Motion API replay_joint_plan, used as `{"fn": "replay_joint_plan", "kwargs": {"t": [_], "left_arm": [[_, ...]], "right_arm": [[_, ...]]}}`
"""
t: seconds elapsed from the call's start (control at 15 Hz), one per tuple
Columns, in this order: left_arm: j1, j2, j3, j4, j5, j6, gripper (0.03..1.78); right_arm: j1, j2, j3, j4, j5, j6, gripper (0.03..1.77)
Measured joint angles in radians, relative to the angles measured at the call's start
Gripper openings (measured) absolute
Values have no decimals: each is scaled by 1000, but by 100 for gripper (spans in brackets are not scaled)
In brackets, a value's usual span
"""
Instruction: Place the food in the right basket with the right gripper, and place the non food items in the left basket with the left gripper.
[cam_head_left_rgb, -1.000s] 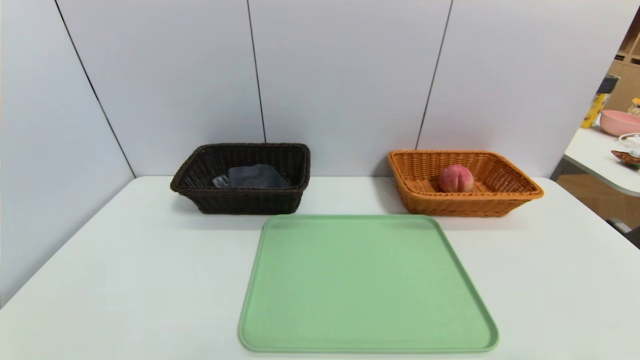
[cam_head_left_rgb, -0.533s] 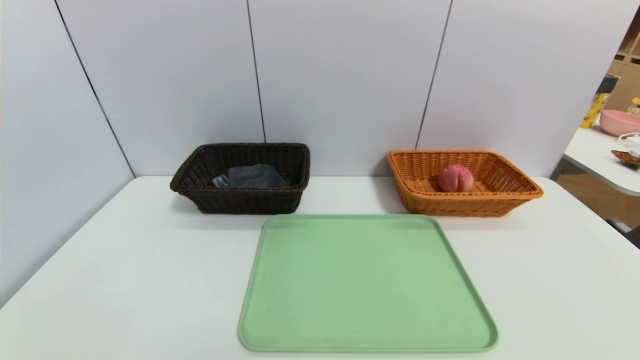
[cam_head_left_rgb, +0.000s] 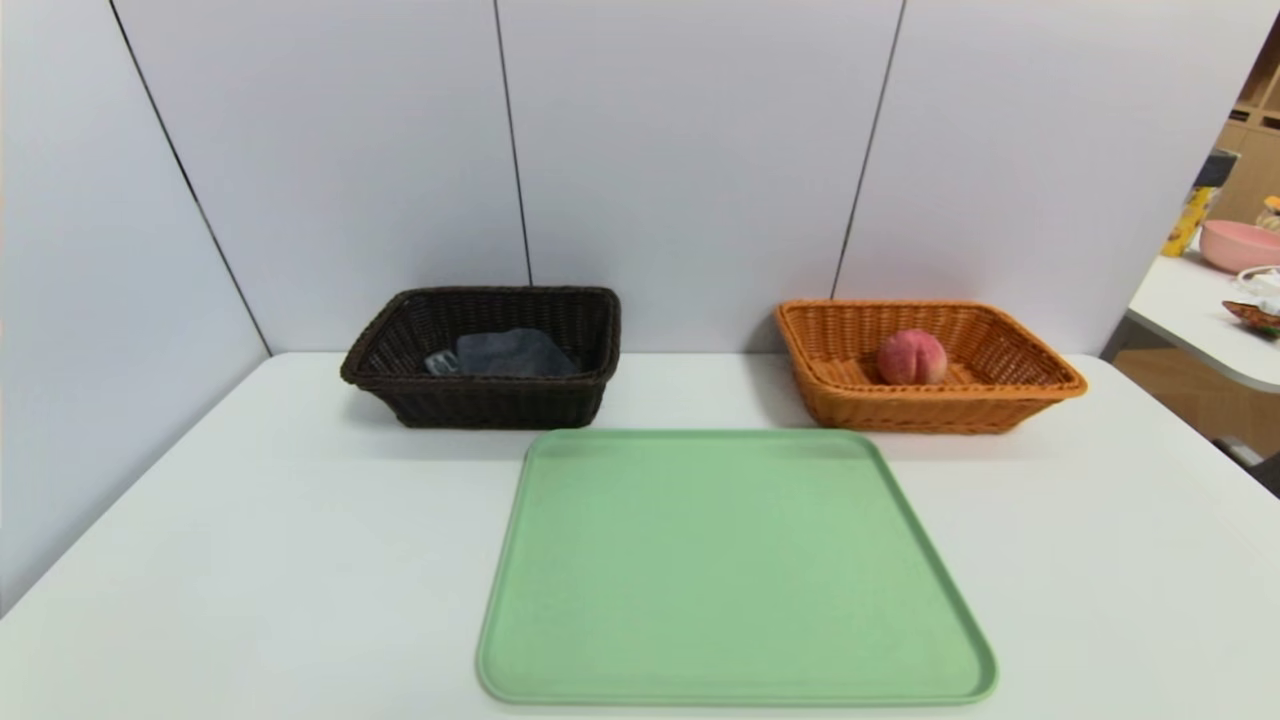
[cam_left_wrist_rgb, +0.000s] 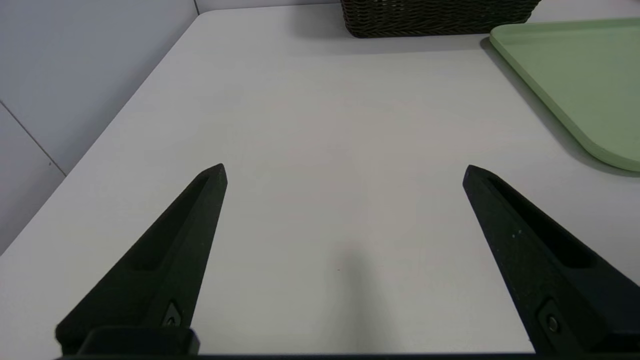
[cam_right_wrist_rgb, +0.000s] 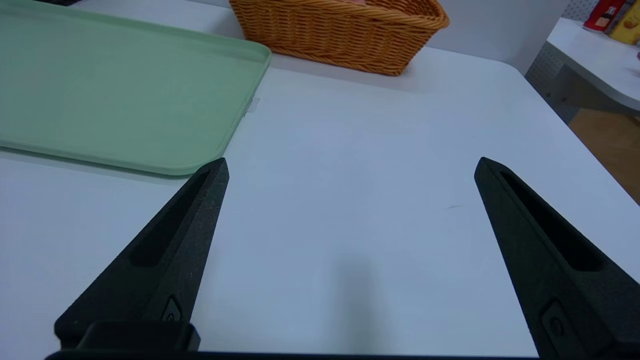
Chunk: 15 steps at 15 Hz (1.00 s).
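The peach (cam_head_left_rgb: 911, 357) lies inside the orange-tan wicker basket (cam_head_left_rgb: 1040, 385), near the middle of its floor, with its cleft turned toward the camera. This basket stands at the far right part of the white table (cam_head_left_rgb: 250, 560), close to the grey wall panels (cam_head_left_rgb: 690, 150). At the far left stands the dark brown wicker basket (cam_head_left_rgb: 480, 405), and in it rests a dark grey folded cloth (cam_head_left_rgb: 515, 353), with a small lighter piece at its left end that is too small to identify. Between the baskets and nearer to the robot lies a pale green tray (cam_head_left_rgb: 730, 560); nothing is on it.

No arm shows in the head view. The left gripper (cam_left_wrist_rgb: 345, 170) hangs low over the bare table, to the left of the tray, with the dark basket far ahead of it; its jaws are spread wide and hold nothing. The right gripper (cam_right_wrist_rgb: 351, 162) hangs over the table to the right of the tray, the orange-tan basket ahead; its jaws are also spread wide and hold nothing.
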Motion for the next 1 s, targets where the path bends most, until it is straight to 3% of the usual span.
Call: {"fn": "replay_joint_plan", "kwargs": {"t": [0.6,1.0], "left_arm": [[0,0,0,0,0,0,169],[0,0,0,0,0,0,169]], "right_arm": [[0,-2,1,4,-4,9,169],[0,-2,1,7,-11,58,170]]}}
